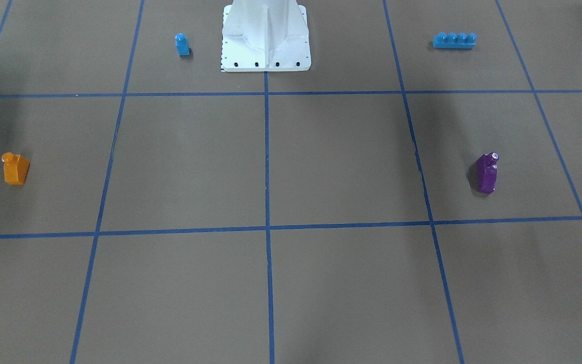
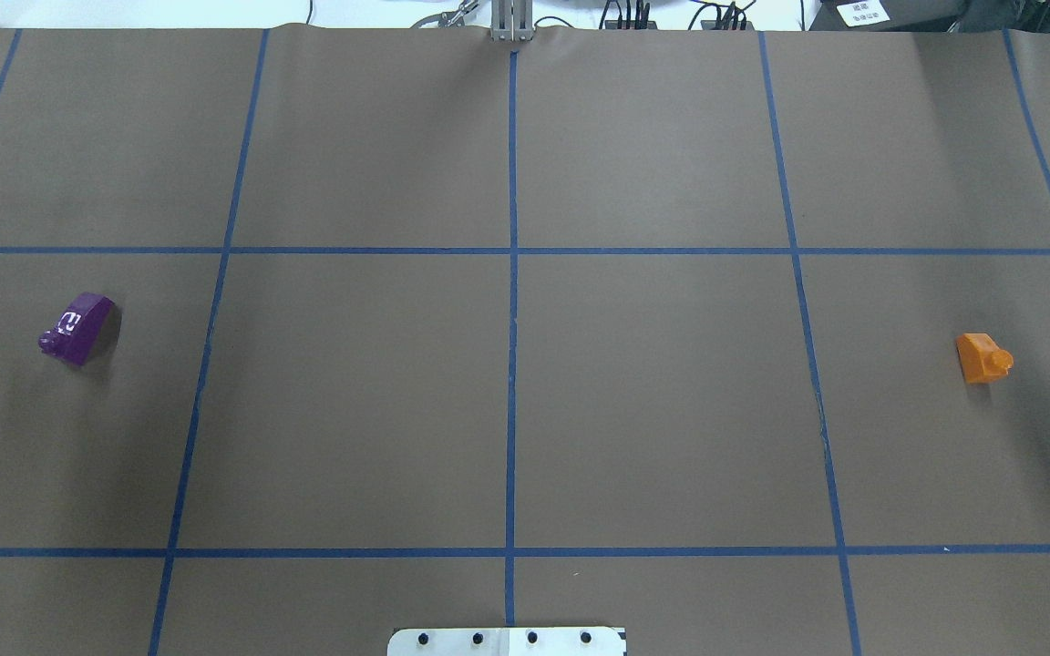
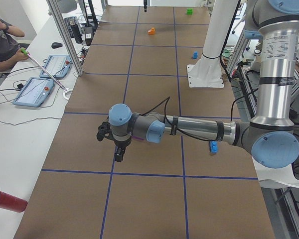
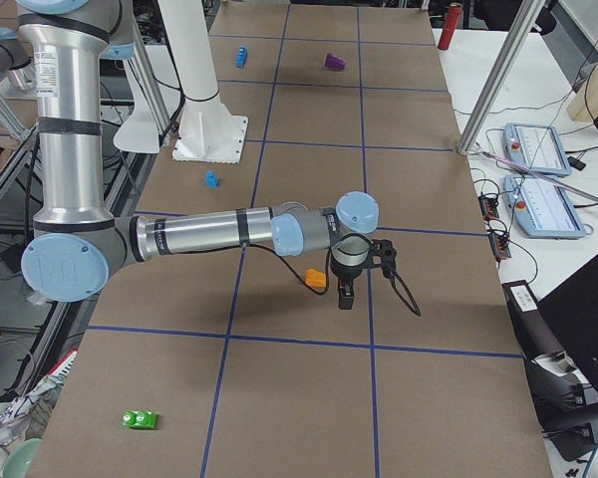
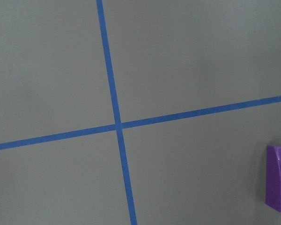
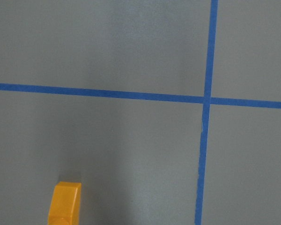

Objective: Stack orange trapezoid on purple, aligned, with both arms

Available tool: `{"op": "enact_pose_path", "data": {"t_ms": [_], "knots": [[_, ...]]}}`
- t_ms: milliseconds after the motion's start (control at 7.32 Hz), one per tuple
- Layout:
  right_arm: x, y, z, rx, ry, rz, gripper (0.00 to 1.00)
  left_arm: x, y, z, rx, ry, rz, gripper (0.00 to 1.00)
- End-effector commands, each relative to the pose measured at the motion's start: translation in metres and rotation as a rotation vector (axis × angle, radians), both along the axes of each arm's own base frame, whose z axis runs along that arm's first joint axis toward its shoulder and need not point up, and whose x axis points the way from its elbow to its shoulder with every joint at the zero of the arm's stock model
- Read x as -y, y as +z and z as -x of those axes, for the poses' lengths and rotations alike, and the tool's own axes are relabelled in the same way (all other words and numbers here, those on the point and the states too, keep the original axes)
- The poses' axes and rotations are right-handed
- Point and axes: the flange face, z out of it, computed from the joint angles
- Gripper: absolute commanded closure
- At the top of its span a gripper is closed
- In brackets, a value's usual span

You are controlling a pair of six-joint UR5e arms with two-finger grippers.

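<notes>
Two tools hang well above the brown tabletop, and each is near its block without touching it. My left tool hovers close by the small glossy purple plastic block. My right tool hovers just beside the small glossy orange trapezoid, also plastic. Both tools show only in the side views, and their jaws are apart.

I judge this to be the approach, with no grasp made yet. Each wrist view catches only an edge of its block, so each tool needs to centre over its block before descending. After that I expect to grip the flat sides and bring the two blocks together.

The orange trapezoid stands upright on the robot's right side, with its single round stud on top. The purple block stands on the robot's left, stud up, with glare on its slope. They are well apart, with the blue tape lines between them. For an aligned stack, the two slopes must face the same way.
</notes>
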Motion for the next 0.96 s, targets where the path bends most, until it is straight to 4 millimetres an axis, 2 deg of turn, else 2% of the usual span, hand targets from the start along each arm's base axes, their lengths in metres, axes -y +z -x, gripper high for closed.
{"op": "enact_pose_path", "data": {"t_ms": [0, 273, 410, 547, 683, 820], "knots": [[0.001, 0.002, 0.000, 0.004, 0.001, -0.021, 0.00, -0.002, -0.005, -0.055, -0.005, 0.072, -0.007, 0.00], [0.000, 0.004, 0.000, 0.005, -0.004, -0.022, 0.00, -0.006, -0.017, -0.117, -0.015, 0.140, 0.024, 0.00], [0.000, 0.005, 0.000, 0.005, -0.002, -0.019, 0.00, 0.001, -0.035, -0.151, -0.018, 0.137, 0.051, 0.00], [0.000, 0.004, 0.001, 0.006, -0.006, -0.024, 0.00, -0.004, -0.041, -0.186, 0.009, 0.140, 0.074, 0.00], [0.000, 0.004, 0.001, 0.006, -0.008, -0.026, 0.00, -0.008, -0.042, -0.210, 0.027, 0.146, 0.092, 0.00], [0.000, 0.004, 0.001, 0.006, -0.009, -0.028, 0.00, -0.010, -0.036, -0.221, 0.037, 0.159, 0.095, 0.00]]}}
